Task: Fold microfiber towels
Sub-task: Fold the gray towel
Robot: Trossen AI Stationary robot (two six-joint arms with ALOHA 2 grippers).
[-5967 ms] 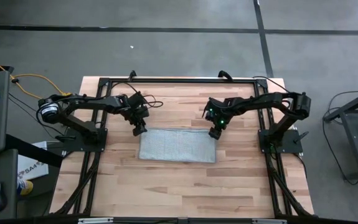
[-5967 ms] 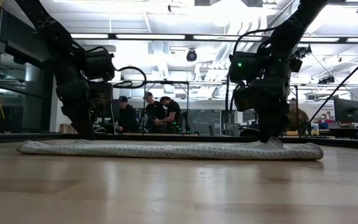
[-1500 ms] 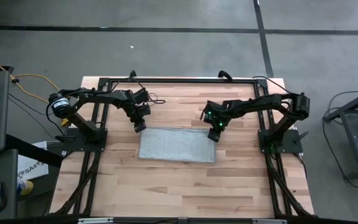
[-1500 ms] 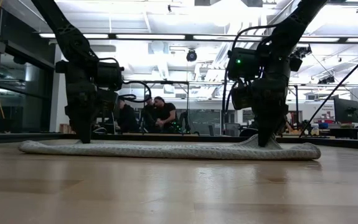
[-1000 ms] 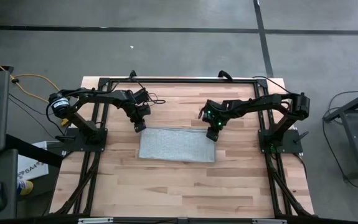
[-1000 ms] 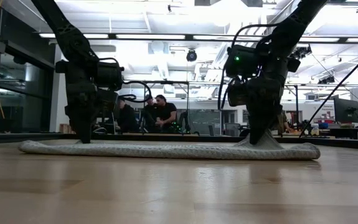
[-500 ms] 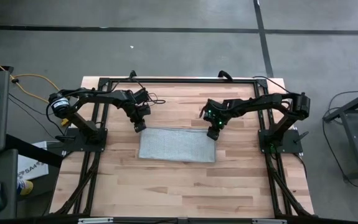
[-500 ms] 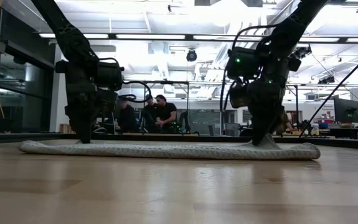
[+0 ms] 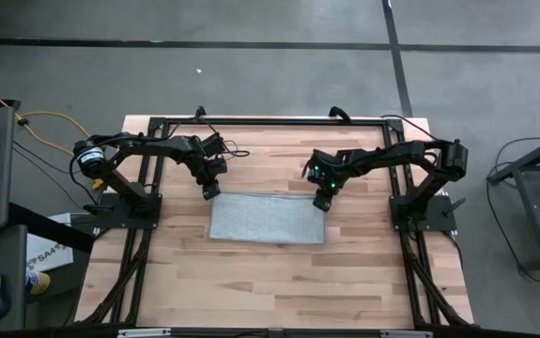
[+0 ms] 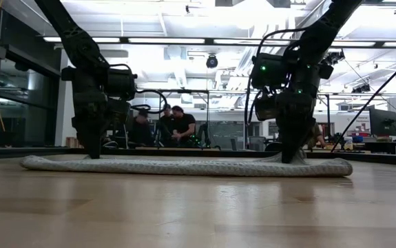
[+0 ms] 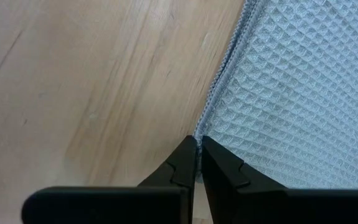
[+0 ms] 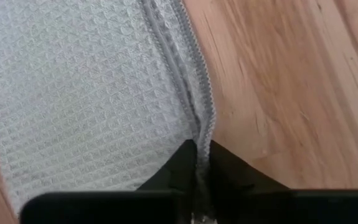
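- High view: the light grey microfiber towel [image 9: 268, 218] with a fine waffle weave lies flat near the middle of the pale wooden plank bench [image 9: 279, 282], as a wide rectangle with its long sides running from 9 o'clock to 3 o'clock.
- The cloth looks folded: the right wrist view shows two stitched hems [image 12: 194, 93] running side by side along one edge, and the low view shows a thick, rounded roll of fabric [image 10: 184, 166] lying low on the wood.
- The weave is a regular grid of small raised cells, pale blue-grey in the left wrist view [image 11: 297, 93], with a darker corded border.
- The left gripper [image 9: 210, 192] stands at the towel's 11 o'clock corner; its fingers [image 11: 182, 168] are clenched together right at the hem, and whether a pinch of cloth lies between them cannot be told.
- The right gripper [image 9: 321, 203] stands at the 1 o'clock corner; its fingers [image 12: 185, 165] are clamped on the doubled hem, which runs down between them.
- In the low view both arms come straight down onto the far edge of the towel, the fabric rising slightly around the right one [image 10: 292, 155].
- People [image 10: 173, 127] sit in the room beyond the bench.
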